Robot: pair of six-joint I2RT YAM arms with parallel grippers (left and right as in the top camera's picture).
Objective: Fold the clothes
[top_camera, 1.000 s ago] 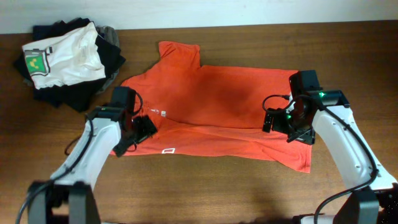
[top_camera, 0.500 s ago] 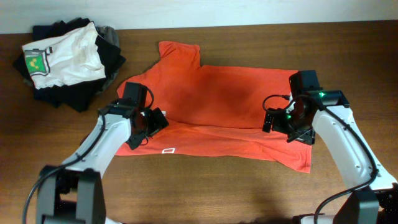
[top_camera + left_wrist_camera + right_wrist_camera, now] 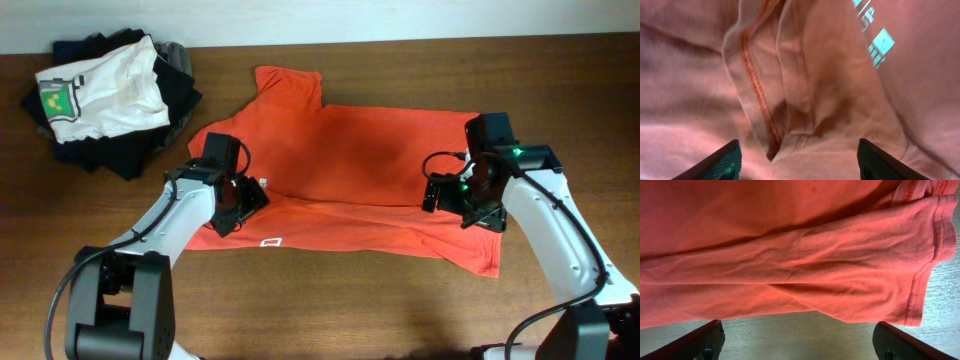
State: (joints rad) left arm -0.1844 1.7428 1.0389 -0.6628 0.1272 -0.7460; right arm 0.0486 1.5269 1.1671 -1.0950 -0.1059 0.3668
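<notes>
Red-orange cotton T-shirt (image 3: 340, 180) spread across the middle of a dark wooden worktop (image 3: 400, 70).
Left tool (image 3: 245, 197) and right tool (image 3: 437, 190) hang over it, both released; a pale wall (image 3: 300, 20) edges the far side.

Wooden table (image 3: 330, 310) carrying 2 lots of clothing.
Red-orange T-shirt (image 3: 350, 165) lying spread flat across centre; dark garment pile (image 3: 125, 150) sitting at far-left corner, near shirt's edge.
</notes>
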